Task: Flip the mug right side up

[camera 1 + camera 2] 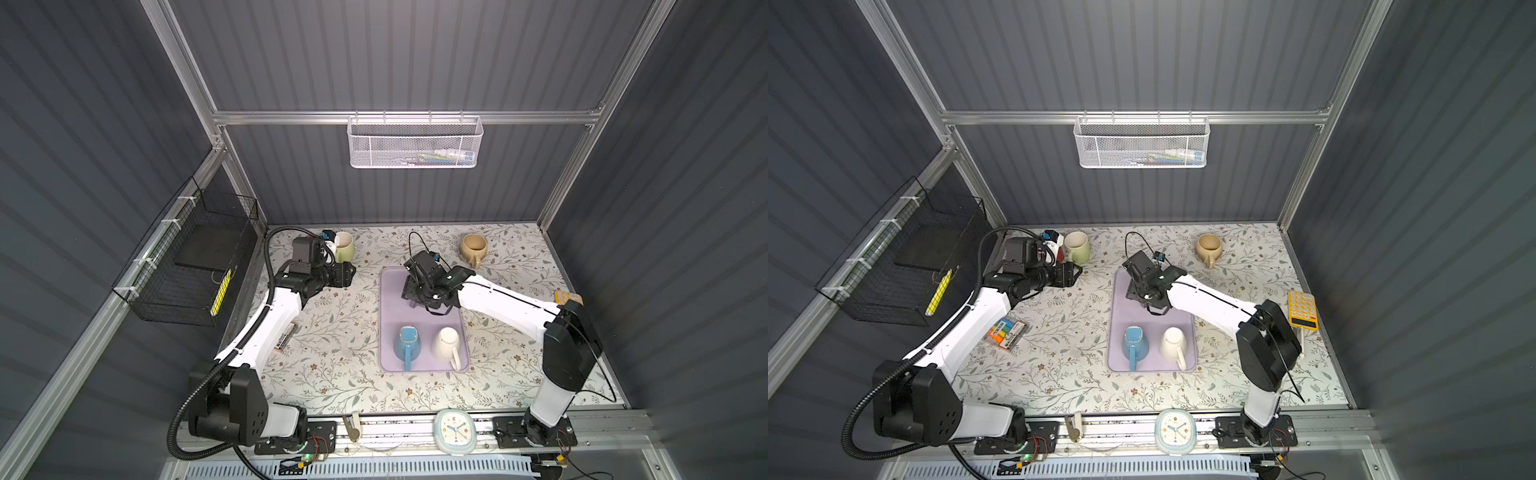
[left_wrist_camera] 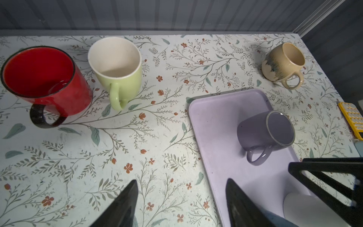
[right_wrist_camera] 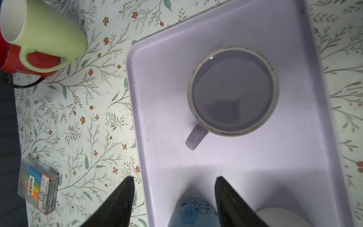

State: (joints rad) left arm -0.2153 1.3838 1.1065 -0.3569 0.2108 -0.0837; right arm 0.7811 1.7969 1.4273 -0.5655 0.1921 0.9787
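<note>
Right gripper (image 3: 174, 177): fingers spread apart with nothing between them. It hangs over one end of the tray and points down.
Purple mug (image 3: 232, 92): just ahead of the right fingertips and below them, clear of both. It stands mouth down on the tray with its pale foot ring up. Its handle sticks out on the side nearer the fingertips.
Tray (image 3: 167, 78): lavender, lying flat on the flowered table (image 3: 94, 110) directly under the right gripper.
Blue mug (image 3: 193, 213): behind the right fingertips at the tray's other end, mouth down, well apart from the purple mug.
White mug (image 3: 279, 216): just beside the blue mug on the tray, also mouth down.
Left gripper (image 2: 182, 180): fingers spread apart and empty. It hangs by the tray's long edge, across from the right gripper.
Green mug (image 2: 117, 64): ahead of the left fingertips, well apart from them, upright by the back wall.
Red mug (image 2: 45, 78): upright, just beside the green mug. Whether the two touch, I cannot tell.
Tan mug (image 2: 282, 62): upright on the table past the tray's far corner, away from both grippers.
Highlighter pack (image 3: 39, 188): flat on the table, off to the side of the right gripper beyond the tray's edge.
Calculator (image 1: 1302, 309): yellow, at the table's edge by the right arm's elbow.
</note>
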